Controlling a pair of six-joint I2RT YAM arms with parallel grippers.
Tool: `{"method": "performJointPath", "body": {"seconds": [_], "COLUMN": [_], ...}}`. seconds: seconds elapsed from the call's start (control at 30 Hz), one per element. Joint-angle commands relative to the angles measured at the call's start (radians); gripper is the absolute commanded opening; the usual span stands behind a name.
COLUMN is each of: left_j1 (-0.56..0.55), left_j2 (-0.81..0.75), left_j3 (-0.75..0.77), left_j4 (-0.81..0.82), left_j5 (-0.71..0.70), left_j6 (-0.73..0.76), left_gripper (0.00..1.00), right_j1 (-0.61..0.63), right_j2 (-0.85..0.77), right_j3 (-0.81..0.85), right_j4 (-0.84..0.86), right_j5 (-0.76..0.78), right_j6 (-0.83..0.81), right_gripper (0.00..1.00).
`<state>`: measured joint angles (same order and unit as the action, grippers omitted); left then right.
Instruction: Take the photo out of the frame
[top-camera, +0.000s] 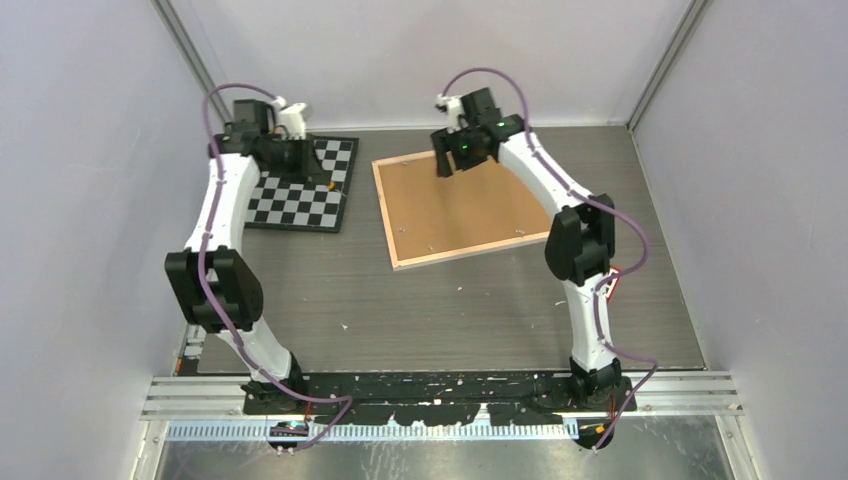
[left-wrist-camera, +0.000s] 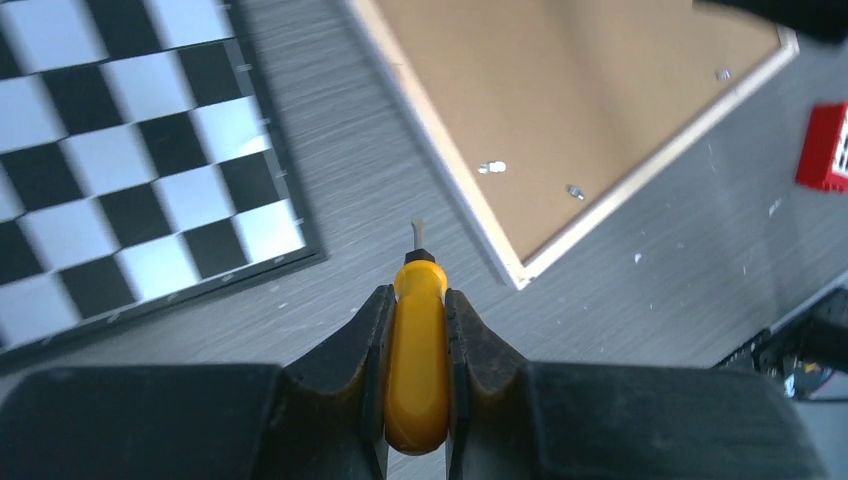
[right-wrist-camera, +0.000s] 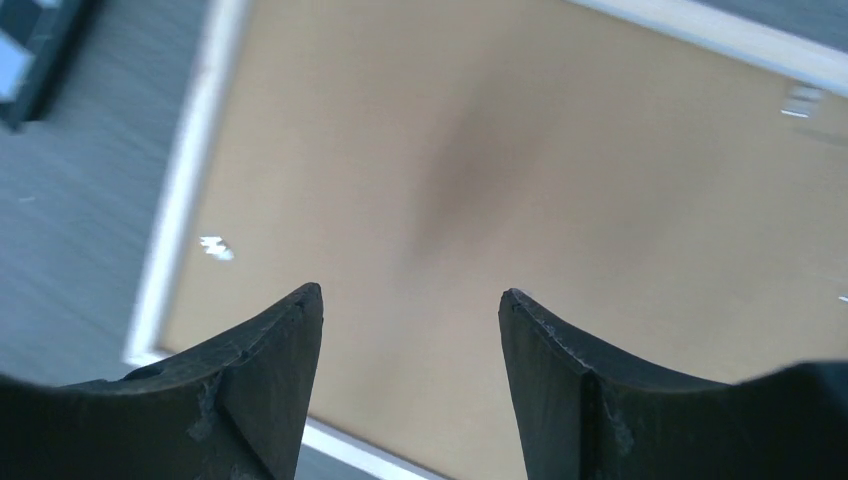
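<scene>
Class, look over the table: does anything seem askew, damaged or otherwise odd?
The frame lies face down, brown back up, turned clearly askew to the edges of the table. Small white specks dot the surface near its corner. Nothing looks broken.

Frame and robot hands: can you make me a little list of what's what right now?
frame: face down on the table, brown back up
photo: hidden, can't be seen
tabs: small metal ones on the back, near the rim
left gripper: shut on a yellow tool
right gripper: open, over the frame's back
checkerboard: flat, left of the frame, not touching it
</scene>
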<state>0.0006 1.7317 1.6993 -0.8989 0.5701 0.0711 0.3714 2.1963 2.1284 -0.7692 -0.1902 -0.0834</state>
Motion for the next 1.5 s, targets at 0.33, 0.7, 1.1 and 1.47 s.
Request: {"method": "performJointPath", "body": {"seconds": [0.33,0.7,1.1,1.47], "left_j1": [0.216,0.31,0.37,0.371], "left_j2": [-0.301,-0.459,-0.516,-0.537], "left_j3": [-0.217,-0.336,-0.343,-0.354], "left_j4": [0.018,-0.067,-0.102,-0.094], "left_j5": [0.052,0.112,0.165,0.157], "left_j6": [-0.079,0.03,0.062,0.059], "left_gripper": [0.0,0.0,0.0,0.0], "right_j1": [0.238,0.364,0.413,0.438], "right_j2": [0.245,0.343,0.398,0.444], "right_j3": [0.268,0.307,0.309,0.299], "right_j4": [0.078,0.165,0.204,0.203], "right_j5": [0.079,0.168,0.407,0.357], "right_j6": [0.267,0.251,0.185,0.141], "right_gripper": [0.7,0.67,0.61,0.36]}}
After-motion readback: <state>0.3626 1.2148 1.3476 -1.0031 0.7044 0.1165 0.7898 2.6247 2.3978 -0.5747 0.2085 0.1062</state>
